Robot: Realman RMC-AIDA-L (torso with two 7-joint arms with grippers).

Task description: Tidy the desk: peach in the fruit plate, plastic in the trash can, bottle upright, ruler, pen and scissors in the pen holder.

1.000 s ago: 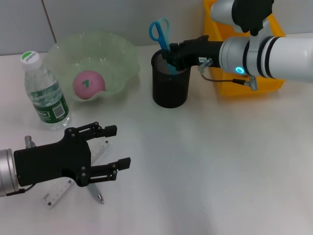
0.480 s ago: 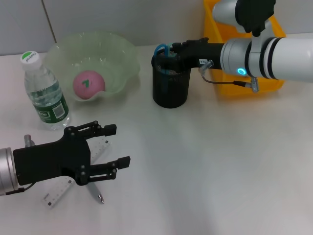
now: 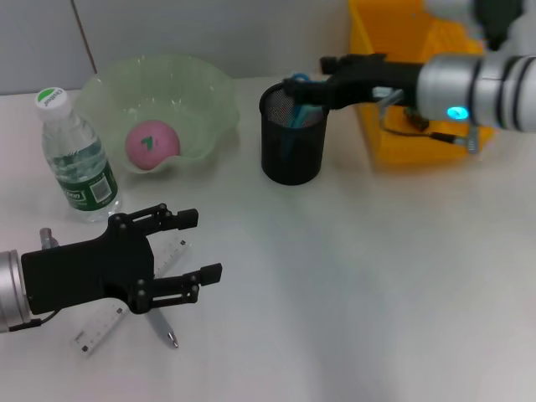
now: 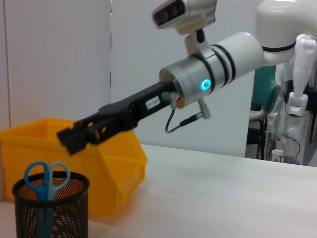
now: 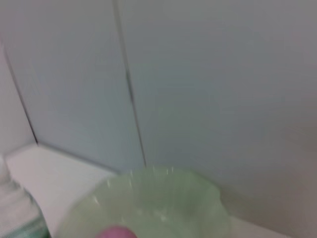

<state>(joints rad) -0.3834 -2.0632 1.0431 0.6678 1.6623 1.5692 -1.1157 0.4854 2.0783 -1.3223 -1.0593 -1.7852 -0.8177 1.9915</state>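
Scissors sit in pen holder. Right gripper above it, fingers released. Left gripper, fingers spread, over ruler on bench: thin, flat, slippery; probably pinch by long edges.

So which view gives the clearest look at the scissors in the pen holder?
The left wrist view: both blue loops of the scissors stand clear above the pen holder rim. The head view shows them partly hidden beside the right gripper. The right wrist view shows none of them.
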